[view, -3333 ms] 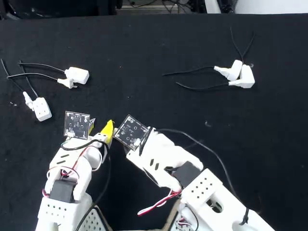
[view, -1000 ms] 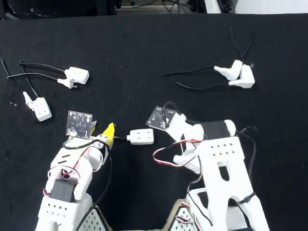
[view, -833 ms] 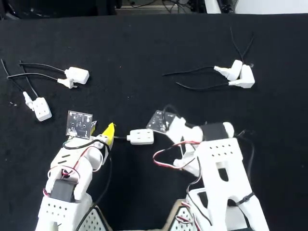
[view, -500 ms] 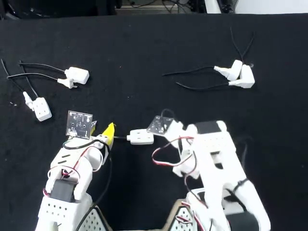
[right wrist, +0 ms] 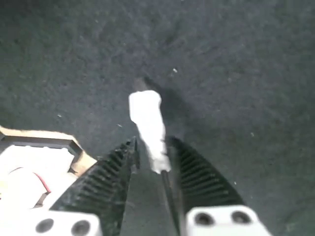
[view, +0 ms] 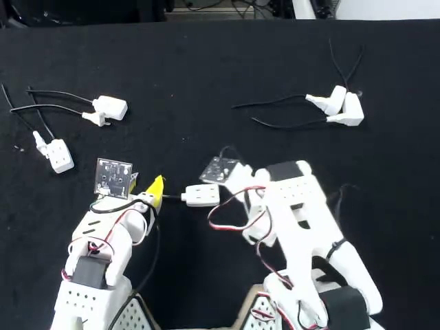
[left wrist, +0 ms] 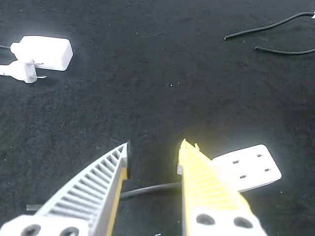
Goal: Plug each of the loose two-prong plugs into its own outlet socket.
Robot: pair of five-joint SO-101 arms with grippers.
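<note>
A white outlet socket (view: 201,195) lies flat in the middle of the table, its short black cord (view: 172,196) running toward the left arm. My right gripper (right wrist: 151,145) straddles a small white plug on a black cord, one black finger (right wrist: 118,167) on each side with thin gaps, so it is open. My left gripper (left wrist: 155,144) is open and holds nothing. It sits just beside the socket (left wrist: 246,169), over the cord (left wrist: 147,189). In the high view its yellow finger (view: 155,185) points at the cord.
Two more sockets (view: 111,106) (view: 60,155), each with a loose plug (view: 96,118) (view: 40,143) beside it, lie at the left. Another pair of white pieces (view: 342,106) with black cords lies at the back right. The right arm's body (view: 295,206) fills the front centre.
The right arm moved right, away from the middle, leaving the socket lying there. Its wrist has since come down until its fingers straddle a small white plug. The left arm has kept still.
</note>
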